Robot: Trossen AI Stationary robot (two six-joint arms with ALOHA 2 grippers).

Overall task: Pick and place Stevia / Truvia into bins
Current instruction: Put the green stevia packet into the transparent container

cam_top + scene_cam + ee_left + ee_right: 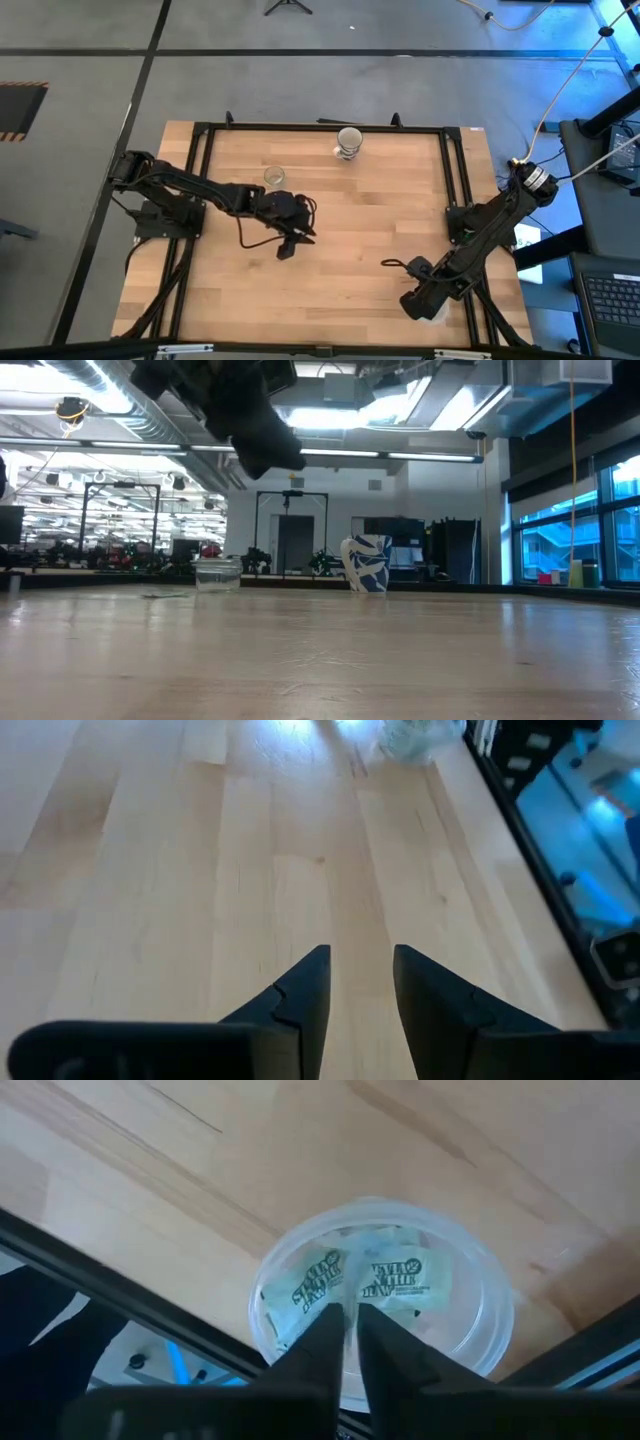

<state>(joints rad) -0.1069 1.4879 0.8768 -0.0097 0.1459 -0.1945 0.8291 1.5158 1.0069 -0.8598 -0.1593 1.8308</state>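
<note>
The right gripper (345,1342) hangs over the clear round plastic tub (490,1320) by the wooden table's (330,260) right front corner, jaws nearly closed on a sachet held edge-on. White-and-green Stevia sachets (398,1280) lie inside. Judged step: deposit under way; next calls for opening to let the sachet drop. The left gripper (358,1000), slightly open, empty, hovers left of centre, angled down

Stevia sachets (385,1283) inside clear tub (490,1330)

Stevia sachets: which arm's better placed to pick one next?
Right. The right pincer hangs directly over the tub holding the sachets; the left pincer is over the table, the tub only at the top edge of its view.
</note>
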